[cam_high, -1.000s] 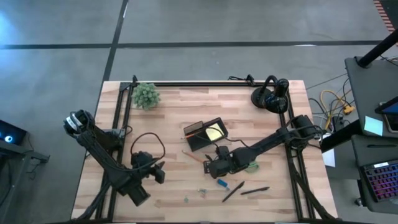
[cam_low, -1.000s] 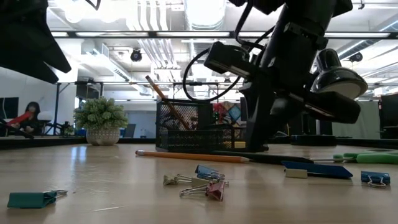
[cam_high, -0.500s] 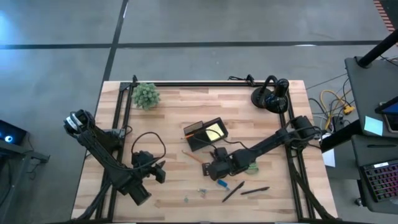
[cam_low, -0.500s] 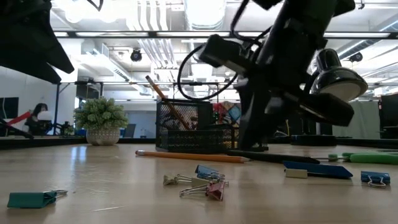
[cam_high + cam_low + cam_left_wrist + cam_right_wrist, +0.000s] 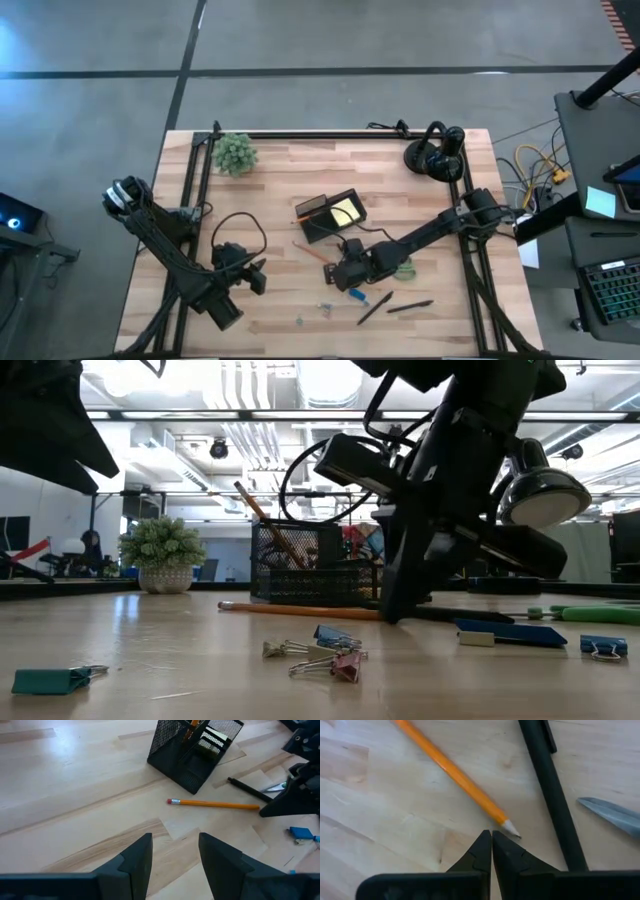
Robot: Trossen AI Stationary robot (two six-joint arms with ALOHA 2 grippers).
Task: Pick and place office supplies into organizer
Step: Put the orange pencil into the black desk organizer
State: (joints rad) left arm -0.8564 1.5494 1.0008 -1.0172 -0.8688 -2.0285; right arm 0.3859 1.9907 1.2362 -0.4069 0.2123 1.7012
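From the low view my right arm blocks little of the pen [image 5: 551,790] and the scissors [image 5: 590,614]; only a blade tip [image 5: 612,816] shows in the right wrist view. The clips [image 5: 315,650] by the near edge are too small to sort overhead. The organizer [image 5: 330,215] stands mid-table with the yellow pad [image 5: 343,212] and one pencil already in it. A loose pencil [image 5: 215,804] lies just in front of the organizer, beside the pen. Two more pens [image 5: 392,306] lie near the front edge, the plant [image 5: 235,153] at the far left corner.

Right gripper [image 5: 491,842]: fingers pressed together, tips just short of the pencil's sharpened point, holding nothing. Left gripper [image 5: 175,857]: fingers spread, empty, waiting at front left.

Since the previous frames, the right gripper has shifted slightly left and lower toward the pencil.
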